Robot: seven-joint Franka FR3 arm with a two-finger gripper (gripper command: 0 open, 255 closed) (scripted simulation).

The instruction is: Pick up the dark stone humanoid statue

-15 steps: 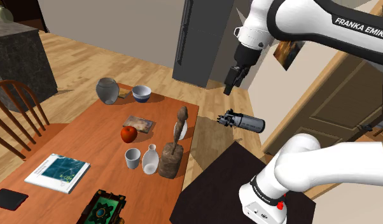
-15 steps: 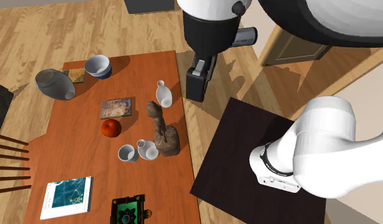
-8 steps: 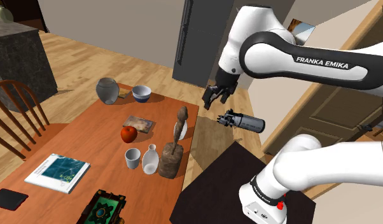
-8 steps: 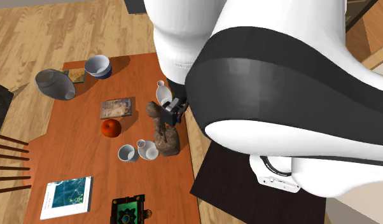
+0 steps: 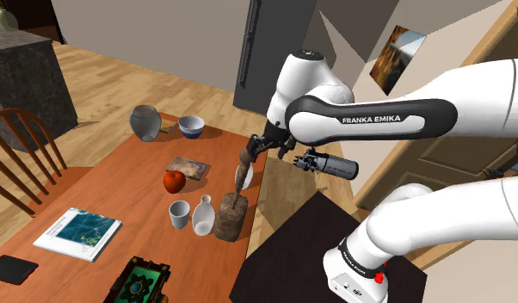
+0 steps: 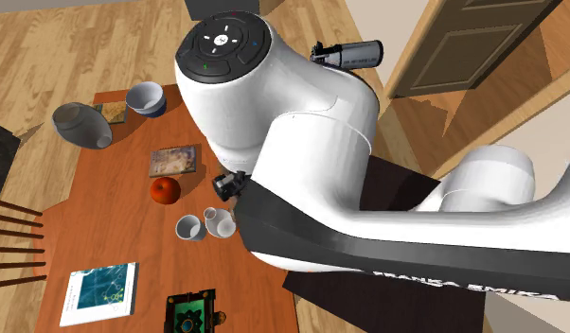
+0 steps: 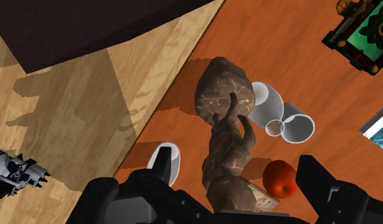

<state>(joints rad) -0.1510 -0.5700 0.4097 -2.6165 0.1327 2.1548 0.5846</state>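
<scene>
**Shoulder view**
- Statue: the brown, mottled stone statue (image 5: 231, 211) stands upright on the orange-brown table (image 5: 120, 191). It is close to the edge that faces the dark stand (image 5: 287, 250).
- Gripper: the gripper (image 5: 257, 147) is right at the statue's head, on an arm bent in from this view's right. I cannot tell its finger gap from here.
- Beside the base: a white bottle (image 5: 203, 215) is just beside it, with a white cup (image 5: 179, 213) next to that.
- Farther up the table: a red apple (image 5: 174, 181), a flat slab (image 5: 188, 166), a grey vase (image 5: 146, 122) and a bowl (image 5: 192, 126).
- In the air: a black cylindrical device (image 5: 328, 163) floats beyond the table edge.

**Second exterior view**
- Arm: its white bulk lies across the table's right side.
- Gripper: a black part pokes out near the apple, above the bottle and cup.
- Near end of the table: a book (image 6: 101, 291) and an ornate box (image 6: 193, 312).

**Wrist view**
- Hand: released. The fingers (image 7: 317, 175) stand wide apart, one on each side of the statue's upper body, and neither touches it.
- Statue: seen from above, between the fingers. Its lumpy base is beyond, near the table edge.
- Around it: the apple is near one finger, and the cup and bottle are just beside the base.
</scene>
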